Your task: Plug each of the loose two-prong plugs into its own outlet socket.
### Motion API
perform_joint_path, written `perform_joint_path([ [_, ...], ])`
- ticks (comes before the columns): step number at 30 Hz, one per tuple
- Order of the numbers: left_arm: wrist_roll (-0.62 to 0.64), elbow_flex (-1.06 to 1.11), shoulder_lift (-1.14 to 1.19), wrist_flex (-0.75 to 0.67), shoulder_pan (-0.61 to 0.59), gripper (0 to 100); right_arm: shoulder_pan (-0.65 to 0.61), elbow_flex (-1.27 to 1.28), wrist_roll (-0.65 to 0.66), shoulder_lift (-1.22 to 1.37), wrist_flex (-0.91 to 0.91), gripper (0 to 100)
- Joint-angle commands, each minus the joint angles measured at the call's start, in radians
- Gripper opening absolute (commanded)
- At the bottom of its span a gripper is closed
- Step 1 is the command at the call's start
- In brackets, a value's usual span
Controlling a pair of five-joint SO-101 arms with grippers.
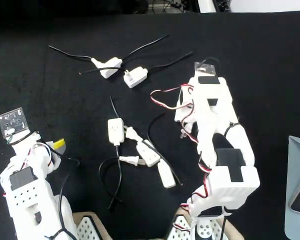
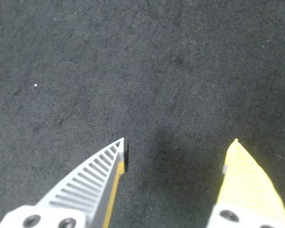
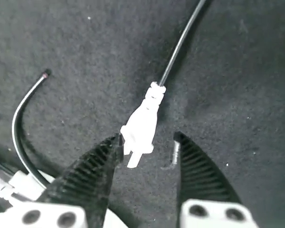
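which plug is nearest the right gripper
The plug lying between the right gripper's open fingers, prongs toward the gripper, cable leading away. The other white pieces sit off to one side.

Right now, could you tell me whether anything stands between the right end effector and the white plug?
Nothing visible does: the white plug lies on the black cloth, already inside the open right end effector.

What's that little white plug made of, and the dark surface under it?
The plug looks like smooth white moulded plastic, ridged at its neck; its cord is likely black rubbery sheathing. The table cover seems to be felt-like cloth: fuzzy, lint-speckled.
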Motion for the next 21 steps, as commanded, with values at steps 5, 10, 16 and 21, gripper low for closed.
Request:
perform_joint_path([
  [5, -0.002, -0.007, -0.012, -0.02, 0.008, 33, -0.012, -0.088, -0.054, 0.102, 0.006, 17.3],
  [10, -0.002, -0.005, -0.012, -0.02, 0.008, 33, -0.008, -0.153, -0.052, 0.143, 0.014, 9.1],
  [16, -0.002, -0.005, -0.012, -0.02, 0.008, 33, -0.008, -0.165, -0.052, 0.13, 0.015, 7.6],
  [21, -0.002, -0.005, -0.012, -0.02, 0.008, 33, -0.006, -0.162, -0.052, 0.136, 0.015, 10.6],
])
